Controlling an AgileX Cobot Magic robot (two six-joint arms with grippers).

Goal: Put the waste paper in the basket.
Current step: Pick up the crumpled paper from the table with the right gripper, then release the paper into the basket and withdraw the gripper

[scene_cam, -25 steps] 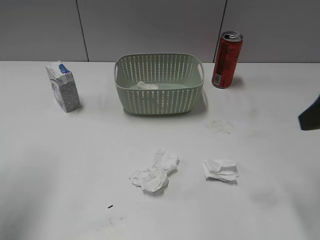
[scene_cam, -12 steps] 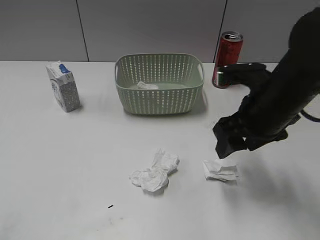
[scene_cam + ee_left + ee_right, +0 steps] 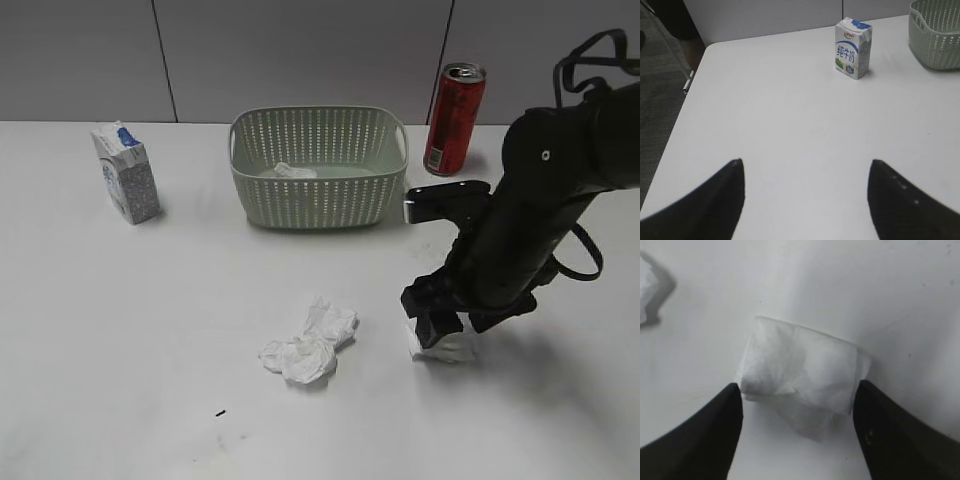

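Observation:
A pale green slotted basket (image 3: 318,180) stands at the back middle with one white paper wad (image 3: 293,171) inside. A second crumpled wad (image 3: 308,345) lies on the table in front. A third wad (image 3: 445,348) lies to its right, partly hidden under my right gripper (image 3: 437,326). In the right wrist view the right gripper (image 3: 797,386) is open, its black fingers (image 3: 720,425) on either side of this wad (image 3: 802,365). My left gripper (image 3: 805,162) is open and empty over bare table; the basket corner (image 3: 937,35) shows at top right.
A red can (image 3: 454,119) stands right of the basket. A grey-white milk carton with a blue top (image 3: 126,173) stands at the left, also in the left wrist view (image 3: 853,47). The table's left edge (image 3: 687,105) drops to the floor.
The right arm came in from the right and lowered onto the right-hand wad, now straddling it with open fingers. The wads, basket and can have not moved.

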